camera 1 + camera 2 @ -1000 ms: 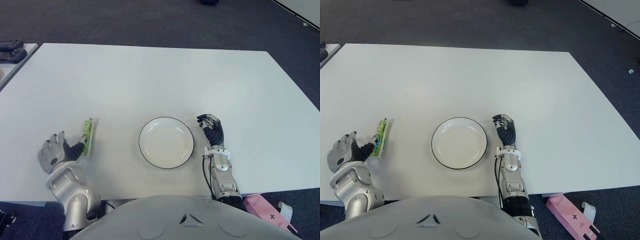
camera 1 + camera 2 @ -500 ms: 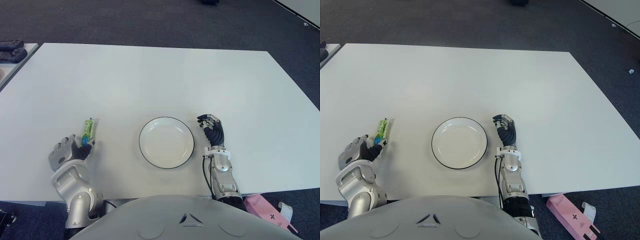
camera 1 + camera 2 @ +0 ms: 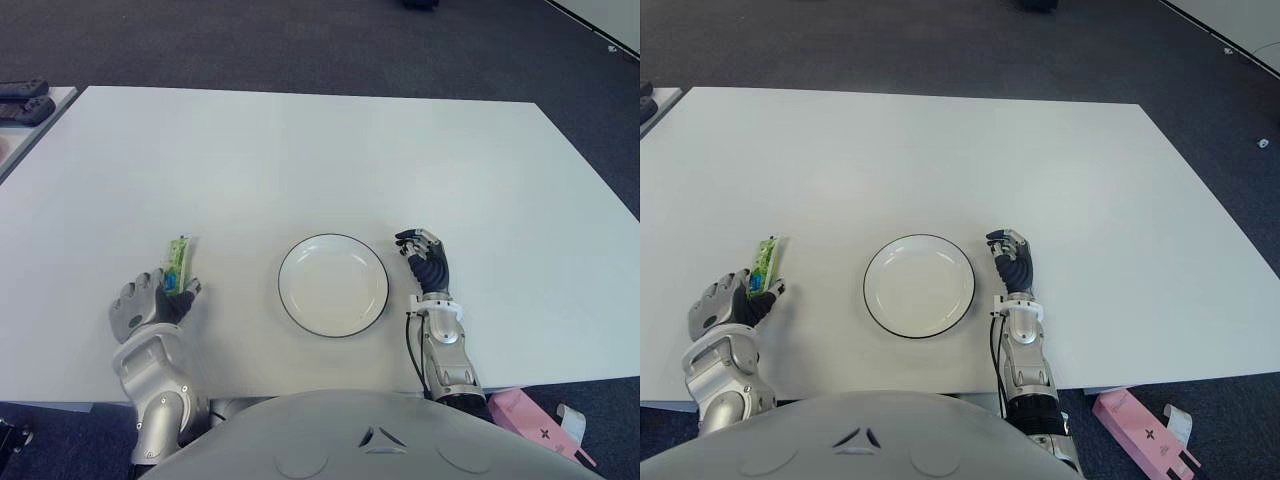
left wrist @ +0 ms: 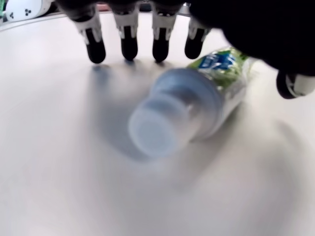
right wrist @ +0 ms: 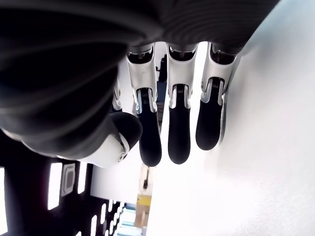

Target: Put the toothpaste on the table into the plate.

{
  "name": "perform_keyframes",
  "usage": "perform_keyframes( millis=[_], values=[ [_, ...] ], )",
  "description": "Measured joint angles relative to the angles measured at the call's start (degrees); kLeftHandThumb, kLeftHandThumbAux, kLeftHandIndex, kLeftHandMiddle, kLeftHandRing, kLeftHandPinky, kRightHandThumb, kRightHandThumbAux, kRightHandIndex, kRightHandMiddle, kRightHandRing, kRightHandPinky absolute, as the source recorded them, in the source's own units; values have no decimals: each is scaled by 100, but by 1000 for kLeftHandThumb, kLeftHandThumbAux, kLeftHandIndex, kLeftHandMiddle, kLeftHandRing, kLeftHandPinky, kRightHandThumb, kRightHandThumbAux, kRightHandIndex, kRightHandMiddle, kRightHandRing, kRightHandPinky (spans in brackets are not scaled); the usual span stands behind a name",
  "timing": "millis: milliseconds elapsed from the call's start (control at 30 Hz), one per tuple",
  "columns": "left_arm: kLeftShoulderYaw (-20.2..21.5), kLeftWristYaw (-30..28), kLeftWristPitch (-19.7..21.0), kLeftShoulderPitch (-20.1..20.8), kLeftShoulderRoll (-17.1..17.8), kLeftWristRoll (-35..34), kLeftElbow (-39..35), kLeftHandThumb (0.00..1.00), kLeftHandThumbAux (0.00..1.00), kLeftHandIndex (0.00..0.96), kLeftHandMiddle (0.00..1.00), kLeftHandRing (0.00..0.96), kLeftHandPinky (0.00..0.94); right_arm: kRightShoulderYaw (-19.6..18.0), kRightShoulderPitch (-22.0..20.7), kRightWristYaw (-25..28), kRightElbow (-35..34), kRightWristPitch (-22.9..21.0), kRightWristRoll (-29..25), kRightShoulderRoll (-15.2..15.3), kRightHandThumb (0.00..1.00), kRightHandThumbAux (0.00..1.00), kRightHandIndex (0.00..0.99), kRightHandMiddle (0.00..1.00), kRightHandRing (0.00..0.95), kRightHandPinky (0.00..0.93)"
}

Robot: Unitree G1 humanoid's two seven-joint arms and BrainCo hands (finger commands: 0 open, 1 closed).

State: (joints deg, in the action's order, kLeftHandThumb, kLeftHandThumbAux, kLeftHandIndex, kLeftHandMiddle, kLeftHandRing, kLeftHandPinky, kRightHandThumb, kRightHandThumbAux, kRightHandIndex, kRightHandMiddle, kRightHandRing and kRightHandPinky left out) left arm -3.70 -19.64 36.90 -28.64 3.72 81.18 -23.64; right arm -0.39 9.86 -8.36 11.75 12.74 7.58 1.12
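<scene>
1. The toothpaste lies flat on the table, cap end under the left hand, whose fingers arch over it, spread and not yet closed; nothing is gripped.
2. The plate sits to that hand's right, bare table between, so I judge the carry unobstructed.
3. The right hand shows just right of the plate, fingers curled and empty.
4. The near table edge lies close behind both hands.

bare table, plate unobstructed
</scene>
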Motion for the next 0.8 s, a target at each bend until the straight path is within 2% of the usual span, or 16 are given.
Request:
perform_keyframes(
  millis=[600, 800],
  values=[
    [-519, 435, -7, -96, -16, -26, 154, 377, 178, 0, 45, 0, 0, -16, 101, -17, -90, 2, 2, -8, 722, 732, 421, 434, 411, 410],
    [-694, 721, 174, 32, -99, 60, 491, 382, 186, 0, 40, 0, 0, -31, 132, -14, -106, 2, 0, -6, 722, 732, 421, 436, 413, 408]
  ],
)
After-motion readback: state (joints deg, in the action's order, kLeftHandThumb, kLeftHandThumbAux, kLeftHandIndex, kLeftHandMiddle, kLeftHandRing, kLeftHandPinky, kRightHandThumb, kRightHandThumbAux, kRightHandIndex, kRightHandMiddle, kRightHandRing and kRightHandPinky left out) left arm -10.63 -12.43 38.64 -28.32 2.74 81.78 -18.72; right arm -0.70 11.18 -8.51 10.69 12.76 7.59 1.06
